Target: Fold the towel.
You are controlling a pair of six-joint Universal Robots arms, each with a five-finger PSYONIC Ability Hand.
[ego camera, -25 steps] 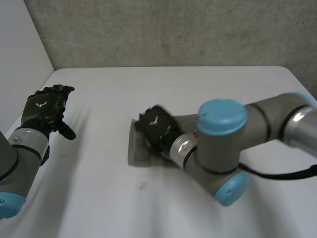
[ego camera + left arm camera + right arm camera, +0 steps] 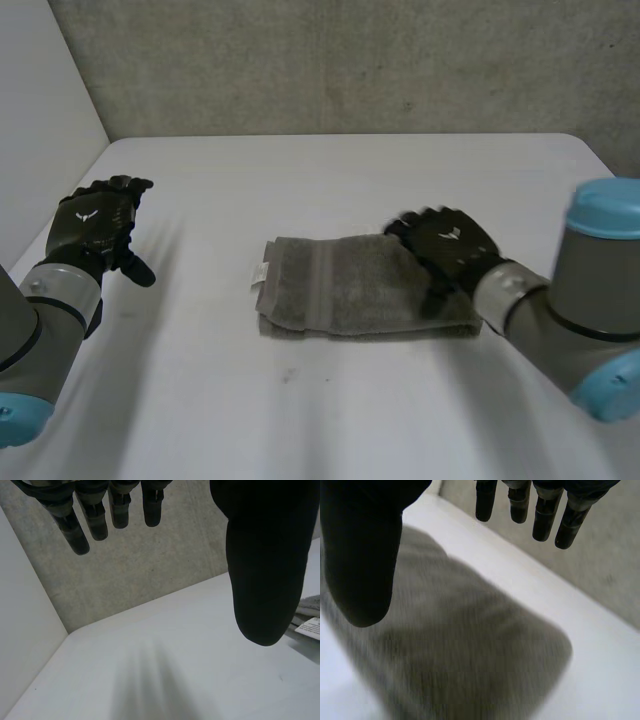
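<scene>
Half a second has carried the right hand (image 2: 447, 247) across the towel (image 2: 345, 290) from its 9 o'clock end to its 3 o'clock end, fingers straight and holding nothing. The towel lies folded mid-surface (image 2: 300, 180). The left hand (image 2: 92, 222), open and empty, hangs well off at 9 o'clock.

The left hand (image 2: 260, 555), fingers straight, hangs above the white table (image 2: 165, 655), the towel (image 2: 314, 605) beside its thumb.
</scene>
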